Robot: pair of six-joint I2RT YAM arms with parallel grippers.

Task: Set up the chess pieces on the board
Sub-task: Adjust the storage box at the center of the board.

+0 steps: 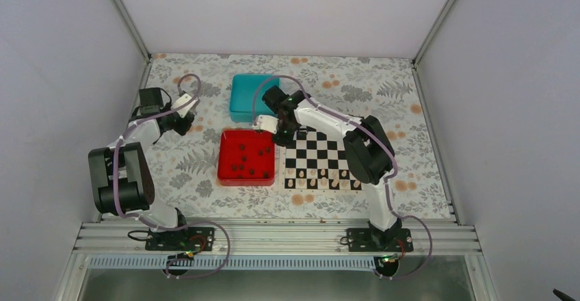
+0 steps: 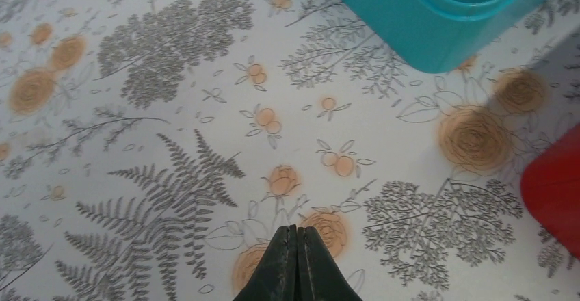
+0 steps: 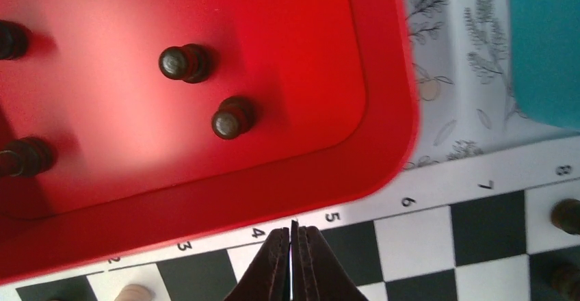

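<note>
The flat black-and-white chequered chessboard (image 1: pixel 321 152) is lying on the floral-patterned table (image 1: pixel 383 96), right of centre, with its left edge just beside the shallow red plastic tray (image 1: pixel 226 157). Several tiny dark brown-black chess pieces (image 3: pixel 183 63) are sitting loose in that tray. A couple more are standing on the board near its far edge, and pale tan pieces (image 1: pixel 321 183) are lining its near rows. The right fingers (image 3: pixel 279 253) are hanging pressed together, gripping nothing, over the board's numbered border beside the tray's rim. The left fingers (image 2: pixel 282 260) are likewise pressed together and empty, above bare table left of the teal plastic box (image 1: pixel 253 96).
</note>
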